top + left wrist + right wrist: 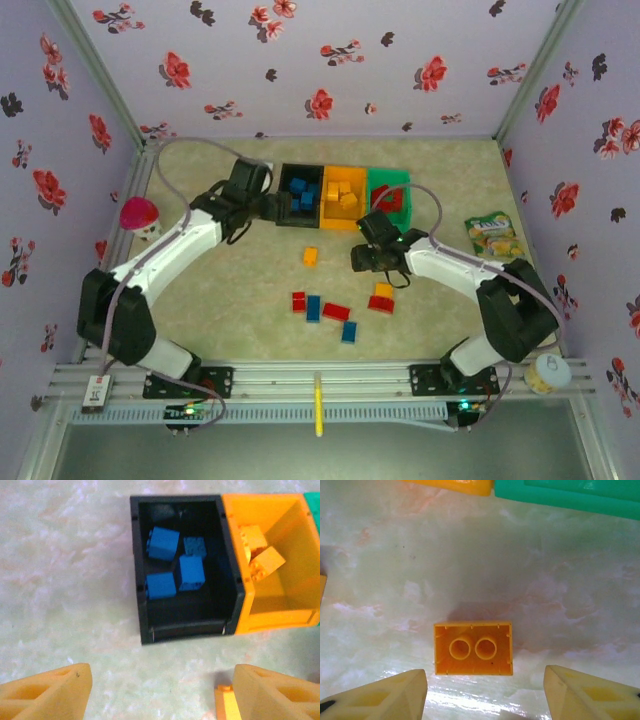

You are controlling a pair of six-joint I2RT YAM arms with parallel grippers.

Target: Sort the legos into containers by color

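Left gripper (274, 207) sits just short of the black bin (141, 610), fingers wide, holding nothing. The black bin holds blue bricks (162, 543). The orange bin (280, 622) touches it on the right and holds orange bricks (267, 560). The green bin (388, 176) is rightmost, with red bricks (392, 200) inside. Right gripper (484, 680) is near the bins, fingers wide. An upside-down brick (472, 647), orange, lies just ahead of its gap, untouched. Loose bricks (336, 311) in red, blue and orange are scattered on the near table (250, 290).

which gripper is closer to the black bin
Left: the left gripper is just short of the black bin; the right gripper is at a yellow brick near the green bin.
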